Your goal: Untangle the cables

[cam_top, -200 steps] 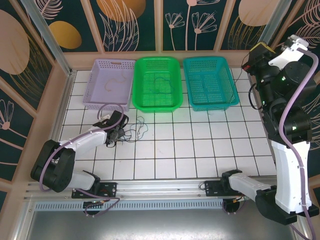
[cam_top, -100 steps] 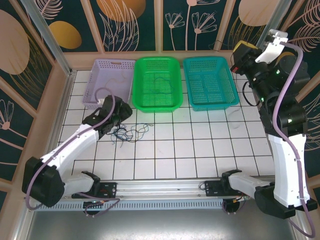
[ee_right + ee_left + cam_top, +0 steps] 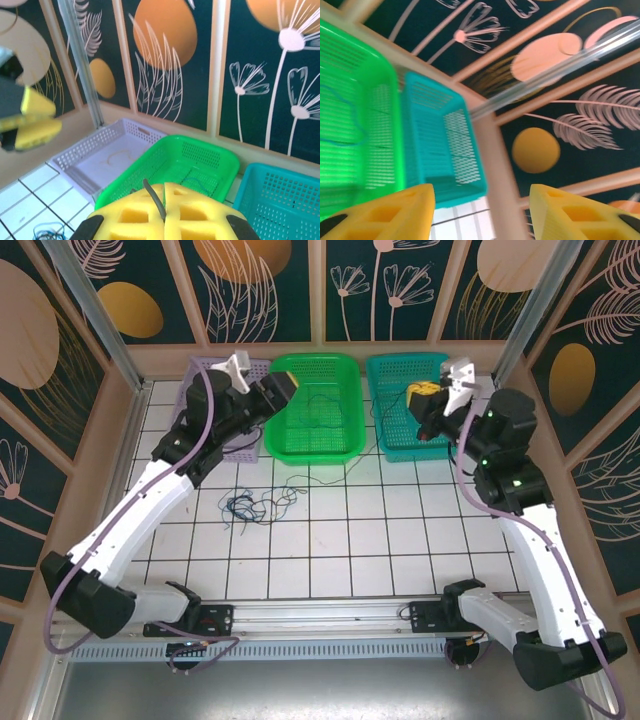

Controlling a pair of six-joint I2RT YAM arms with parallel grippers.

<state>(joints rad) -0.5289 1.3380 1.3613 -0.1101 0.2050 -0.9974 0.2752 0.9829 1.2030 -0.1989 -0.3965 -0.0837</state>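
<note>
A white tiled table (image 3: 400, 540) carries everything. Two white robot arms with purple cabling reach over it, the left arm (image 3: 140, 520) and the right arm (image 3: 545, 550), both raised toward the far edge.

Three perforated plastic baskets stand side by side along that edge: a lavender rectangular basket (image 3: 80, 150) on the left, a bright green one (image 3: 312, 452) in the middle and a teal one (image 3: 395, 435) on the right.

The left gripper (image 3: 481, 205) hangs in the air about where the lavender and green baskets meet. Its two yellow foam-padded fingers stand well apart, with nothing between them. The right gripper (image 3: 165, 194) hangs above the teal basket. Its yellow pads are pressed together, and a thin dark wire (image 3: 151, 195) is pinched in the seam between them, running from the tips down to the tangle on the tiles.

The cables lie in four places. A loose tangle (image 3: 255, 505) of thin, dark blue-black loops lies on the tiles in front of the lavender and green baskets, well apart from both grippers; its strands cross one another and cannot be counted. One thin dark strand (image 3: 320, 405) lies curled on the green basket's floor. One pale tan wire (image 3: 112, 159) lies in the lavender basket. The fourth is the wire in the right gripper.
</note>
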